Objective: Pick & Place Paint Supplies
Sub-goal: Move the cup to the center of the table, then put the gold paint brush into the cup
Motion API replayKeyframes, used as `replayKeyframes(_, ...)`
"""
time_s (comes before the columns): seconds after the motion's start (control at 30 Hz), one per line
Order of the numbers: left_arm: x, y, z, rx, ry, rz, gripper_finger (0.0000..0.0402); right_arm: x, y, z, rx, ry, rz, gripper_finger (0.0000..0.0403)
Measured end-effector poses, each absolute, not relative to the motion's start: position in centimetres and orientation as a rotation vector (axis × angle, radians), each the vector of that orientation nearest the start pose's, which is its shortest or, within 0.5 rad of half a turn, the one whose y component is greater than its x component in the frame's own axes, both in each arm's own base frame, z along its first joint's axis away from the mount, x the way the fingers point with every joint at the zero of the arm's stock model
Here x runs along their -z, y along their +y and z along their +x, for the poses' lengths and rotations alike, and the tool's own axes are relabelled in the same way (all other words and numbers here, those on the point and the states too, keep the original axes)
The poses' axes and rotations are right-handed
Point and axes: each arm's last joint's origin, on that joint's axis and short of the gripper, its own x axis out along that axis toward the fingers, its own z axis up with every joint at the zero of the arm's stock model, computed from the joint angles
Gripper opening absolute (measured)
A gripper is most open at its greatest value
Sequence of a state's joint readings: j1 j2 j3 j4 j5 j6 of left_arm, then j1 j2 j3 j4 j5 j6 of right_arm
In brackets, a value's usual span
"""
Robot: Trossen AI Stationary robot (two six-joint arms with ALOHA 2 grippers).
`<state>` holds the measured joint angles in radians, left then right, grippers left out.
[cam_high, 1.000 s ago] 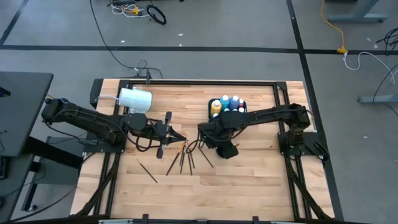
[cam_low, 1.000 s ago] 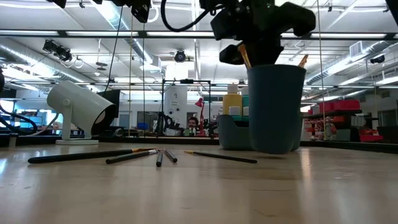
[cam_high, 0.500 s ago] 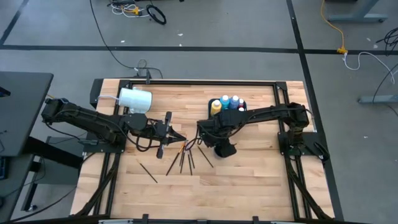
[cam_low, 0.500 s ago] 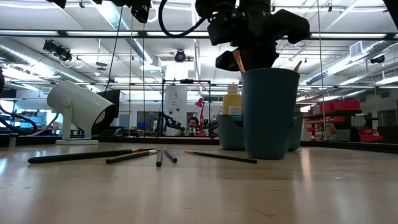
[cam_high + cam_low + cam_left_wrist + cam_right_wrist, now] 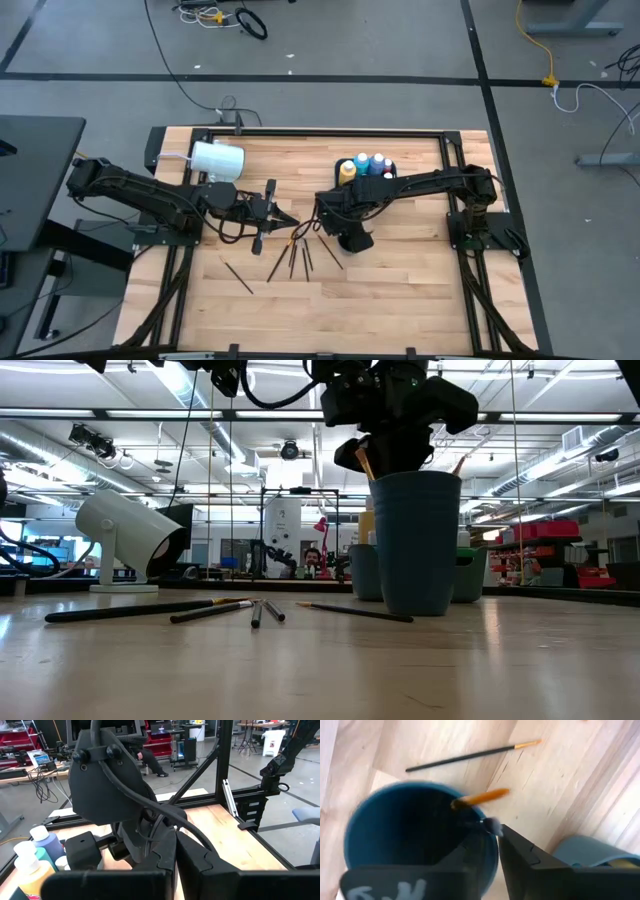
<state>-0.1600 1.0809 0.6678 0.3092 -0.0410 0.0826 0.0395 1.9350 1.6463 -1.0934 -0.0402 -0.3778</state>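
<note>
**Surface.** Table (image 5: 400, 290): pale wood planks inside a black frame. White lamp stands on its base near the far left corner. Blue cup (image 5: 415, 540) stands upright near the table centre. Grey tray (image 5: 389, 170) stands just beyond it and holds the bottles (image 5: 365, 165), one yellow, one red and the others blue, with pale caps.

**Task items.** Loose brushes (image 5: 295, 258) lie flat in a fan on the near side of the centre, between the two grippers. One more (image 5: 238, 277) lies apart to the left. One brush (image 5: 481, 797) stands inside the blue cup, its orange end leaning out over the rim. A second tip (image 5: 460, 463) shows above the rim on the other side.

**Right gripper** (image 5: 496, 840): positioned directly over the blue cup's mouth, at the rim, next to the leaning brush. Whether it grips the brush or has let go cannot be determined.

**Left gripper** (image 5: 175, 855): clenched, jaws together, nothing visible between them. It hangs above the table left of centre and points toward the right arm.

**Room.** Grey floor marked with black lines. Cables (image 5: 215, 14) lie on it, and a yellow cord (image 5: 530, 40) lies far right. A dark desk (image 5: 30, 170) stands left of the table. Across the table: ceiling lights, ducts, red shelving (image 5: 545, 530) and a distant person (image 5: 312, 558)
</note>
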Motion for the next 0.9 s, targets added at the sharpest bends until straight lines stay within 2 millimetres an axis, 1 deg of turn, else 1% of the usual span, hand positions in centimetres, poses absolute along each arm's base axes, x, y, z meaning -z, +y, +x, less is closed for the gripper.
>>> replayKeyframes(0.17,-28.2,-3.6,23.7,0.089,0.112,0.093,0.0027,-24.6,1.7,38.5,-0.292,1.341,-0.279,0.0072)
replayKeyframes(0.27,-28.0,-3.5,23.7,0.047,0.13,0.076,0.004,-25.7,2.0,38.8,-0.253,1.321,-0.239,0.0077)
replayKeyframes(0.43,-27.9,-3.3,23.7,-0.022,0.141,0.079,0.0065,-27.6,2.1,38.5,-0.242,1.343,-0.209,0.008)
replayKeyframes(0.6,-27.7,-3.2,23.3,-0.043,0.189,-0.047,0.0087,-29.7,2.0,37.8,-0.188,1.399,-0.138,0.008)
replayKeyframes(0.63,-27.6,-3.2,23.1,-0.045,0.208,-0.066,0.009,-30.1,2.0,37.6,-0.173,1.408,-0.12,0.008)
replayKeyframes(0.7,-27.2,-3.1,22.7,-0.039,0.269,-0.048,0.0093,-30.9,2.2,37.2,-0.151,1.4,-0.094,0.008)
replayKeyframes(0.83,-26.3,-3.0,21.3,0.018,0.424,0.102,0.0094,-32.6,2.8,36.4,-0.151,1.327,-0.091,0.008)
replayKeyframes(0.9,-25.8,-2.9,20.3,0.037,0.52,0.129,0.0095,-33.5,3.2,36.0,-0.148,1.28,-0.08,0.008)
